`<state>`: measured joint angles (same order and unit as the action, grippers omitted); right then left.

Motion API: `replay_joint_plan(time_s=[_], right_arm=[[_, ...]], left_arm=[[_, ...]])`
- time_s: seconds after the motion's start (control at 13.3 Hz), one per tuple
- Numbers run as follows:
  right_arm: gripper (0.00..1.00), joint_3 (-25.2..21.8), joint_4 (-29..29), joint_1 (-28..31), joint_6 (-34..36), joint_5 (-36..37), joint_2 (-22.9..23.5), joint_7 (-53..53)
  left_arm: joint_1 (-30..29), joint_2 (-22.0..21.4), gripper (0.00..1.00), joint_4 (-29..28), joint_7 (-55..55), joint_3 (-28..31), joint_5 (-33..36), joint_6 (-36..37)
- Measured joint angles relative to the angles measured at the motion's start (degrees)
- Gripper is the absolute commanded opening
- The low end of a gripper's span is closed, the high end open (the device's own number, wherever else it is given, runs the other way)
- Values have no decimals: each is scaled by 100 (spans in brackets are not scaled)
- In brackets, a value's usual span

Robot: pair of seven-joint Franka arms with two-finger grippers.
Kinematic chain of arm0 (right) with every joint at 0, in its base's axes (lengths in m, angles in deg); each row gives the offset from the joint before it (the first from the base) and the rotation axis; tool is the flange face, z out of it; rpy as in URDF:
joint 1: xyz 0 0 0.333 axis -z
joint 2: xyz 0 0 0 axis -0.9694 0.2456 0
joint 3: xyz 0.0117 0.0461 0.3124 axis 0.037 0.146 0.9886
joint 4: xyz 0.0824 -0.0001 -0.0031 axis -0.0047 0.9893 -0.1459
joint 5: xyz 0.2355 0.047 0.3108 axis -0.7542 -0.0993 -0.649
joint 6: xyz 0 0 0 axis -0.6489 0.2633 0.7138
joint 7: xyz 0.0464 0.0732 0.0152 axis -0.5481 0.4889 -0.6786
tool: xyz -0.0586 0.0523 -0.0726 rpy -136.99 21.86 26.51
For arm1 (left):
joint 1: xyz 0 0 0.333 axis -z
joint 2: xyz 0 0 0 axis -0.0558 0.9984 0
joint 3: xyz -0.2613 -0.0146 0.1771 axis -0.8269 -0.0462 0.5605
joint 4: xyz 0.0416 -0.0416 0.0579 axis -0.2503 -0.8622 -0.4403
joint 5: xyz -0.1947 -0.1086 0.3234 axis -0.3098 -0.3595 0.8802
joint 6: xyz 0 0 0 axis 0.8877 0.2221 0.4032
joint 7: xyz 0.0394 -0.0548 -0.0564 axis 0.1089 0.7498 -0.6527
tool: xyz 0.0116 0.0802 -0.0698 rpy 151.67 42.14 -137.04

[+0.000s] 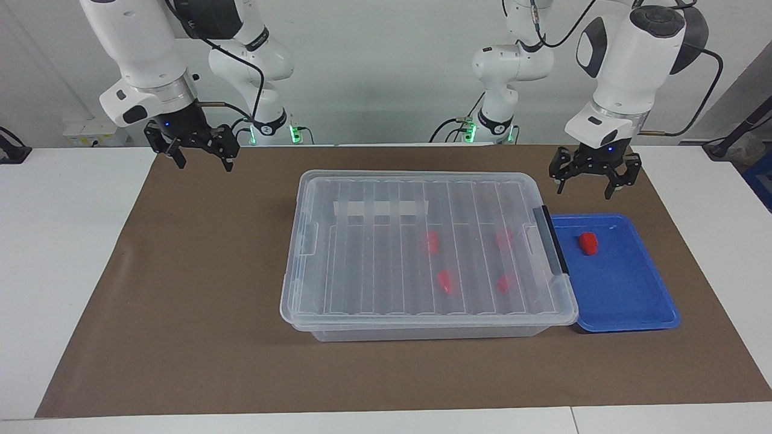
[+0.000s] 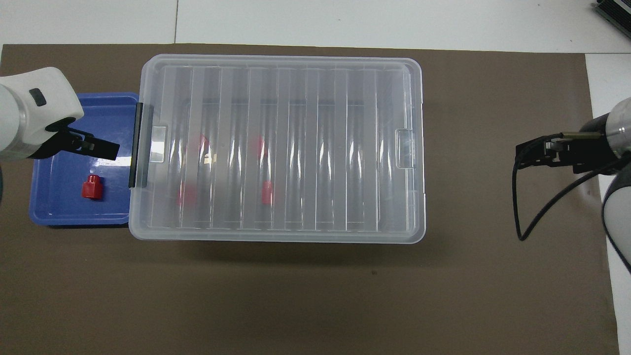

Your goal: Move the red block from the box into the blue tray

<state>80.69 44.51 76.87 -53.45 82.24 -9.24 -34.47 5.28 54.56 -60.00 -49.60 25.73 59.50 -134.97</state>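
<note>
The right gripper point(image 1: 205, 164) hung over the bare brown mat point(image 1: 181, 289) toward its own end of the table, fingers spread and holding nothing; that arm waited. The clear box point(image 1: 374, 265) sat mid-table with its lid on, its long axis running nine to three on the facing view's clock, and four red blocks showed dimly through the ribs. Just beside the box's black-handled end lay the blue tray point(image 1: 621, 289), with one red block point(image 1: 588, 243) resting in it. The left gripper point(image 1: 585, 190) was also wide open and empty, and the block lay at about six o'clock from it, so the left arm was plainly the nearer.

The facing view showed that gripper raised clear of the tray, while the overhead view set it over the tray. Only the overhead view showed the block's narrow end pointing to twelve.
</note>
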Motion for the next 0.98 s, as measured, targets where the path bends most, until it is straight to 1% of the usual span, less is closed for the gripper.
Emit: replay_joint_plan(time_s=[0.3,0.68,0.98], right_arm=[[100,0,7,0,1,0,0,0],[100,0,11,0,1,0,0,0],[100,0,14,0,1,0,0,0]], left_arm=[[35,-10,100,-4,1,-56,0,348],[39,-32,100,1,-2,-40,-35,302],[-197,-33,100,0,-11,18,-595,301]])
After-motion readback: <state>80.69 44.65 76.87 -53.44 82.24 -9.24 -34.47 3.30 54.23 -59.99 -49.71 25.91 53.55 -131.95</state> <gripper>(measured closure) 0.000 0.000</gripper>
